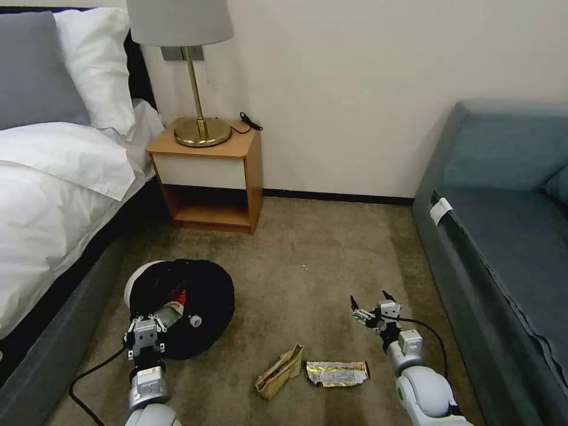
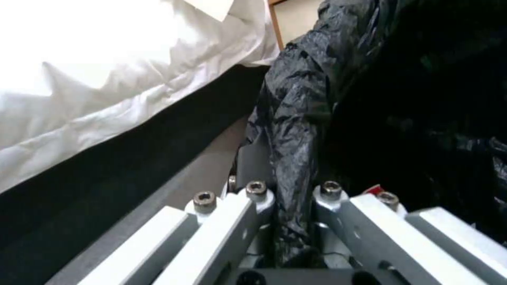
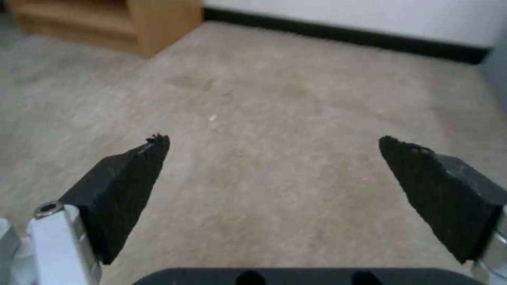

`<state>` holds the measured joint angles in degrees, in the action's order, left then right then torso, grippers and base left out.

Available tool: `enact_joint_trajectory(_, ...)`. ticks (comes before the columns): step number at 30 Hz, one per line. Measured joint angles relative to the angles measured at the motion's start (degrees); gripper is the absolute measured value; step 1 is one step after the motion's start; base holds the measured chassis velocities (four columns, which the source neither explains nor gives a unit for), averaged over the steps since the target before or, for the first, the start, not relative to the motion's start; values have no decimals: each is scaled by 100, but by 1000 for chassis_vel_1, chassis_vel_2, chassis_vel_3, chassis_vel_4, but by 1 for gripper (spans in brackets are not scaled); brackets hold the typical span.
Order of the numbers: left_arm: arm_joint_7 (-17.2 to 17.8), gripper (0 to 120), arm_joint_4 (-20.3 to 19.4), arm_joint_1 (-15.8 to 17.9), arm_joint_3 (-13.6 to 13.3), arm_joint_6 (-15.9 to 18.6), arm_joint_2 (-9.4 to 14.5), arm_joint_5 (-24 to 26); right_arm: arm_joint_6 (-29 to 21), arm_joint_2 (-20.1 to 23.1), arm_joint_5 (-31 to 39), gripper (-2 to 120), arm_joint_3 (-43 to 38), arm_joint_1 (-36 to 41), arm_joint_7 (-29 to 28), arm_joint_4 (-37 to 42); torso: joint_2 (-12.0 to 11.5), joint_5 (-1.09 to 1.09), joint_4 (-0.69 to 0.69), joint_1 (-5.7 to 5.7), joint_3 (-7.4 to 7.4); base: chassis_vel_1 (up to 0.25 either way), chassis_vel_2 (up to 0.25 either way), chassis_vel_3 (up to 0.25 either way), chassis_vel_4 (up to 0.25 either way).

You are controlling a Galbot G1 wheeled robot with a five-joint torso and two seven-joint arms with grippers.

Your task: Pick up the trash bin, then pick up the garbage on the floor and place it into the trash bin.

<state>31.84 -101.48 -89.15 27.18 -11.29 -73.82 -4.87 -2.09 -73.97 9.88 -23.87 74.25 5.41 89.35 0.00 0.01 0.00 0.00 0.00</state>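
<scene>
Left gripper (image 1: 146,327) clamped on the rim of the trash bin (image 1: 180,307); right gripper (image 1: 374,306) spread wide and empty above the carpet (image 1: 307,260).

The left wrist view shows the crinkly black bag (image 2: 296,130) pinched between the closed fingers (image 2: 257,198). The bin is tilted with its mouth toward the robot, beside the bed (image 1: 53,195), white wall showing at its far left edge. Inside it lie a red-white packet (image 1: 177,294) and a clear bottle (image 1: 177,313). On the carpet, between the two arms, a tan paper bag (image 1: 279,371) lies just beside a gold-silver wrapper (image 1: 337,373). The right gripper is near the wrapper, not touching it. Beyond stand a nightstand (image 1: 210,174) with a lamp (image 1: 189,65), and at the right a sofa (image 1: 503,236).
</scene>
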Motion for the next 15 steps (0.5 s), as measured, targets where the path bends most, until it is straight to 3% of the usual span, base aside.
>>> enact_joint_trajectory(6,-135,2,51,1,47,18,40,102,-646,625,496,100,687,-423,240,-48,0,0,0,0,0,0,0,0,0)
enact_joint_trajectory(9,-222,2,134,13,45,58,49,166,-1151,1192,1006,100,1283,-801,372,-61,0,-2,1,0,0,0,0,0,0)
enact_joint_trajectory(15,-297,2,273,50,26,82,137,219,-1585,1666,1266,100,2092,-1141,601,-30,0,-2,1,0,0,0,0,0,0)
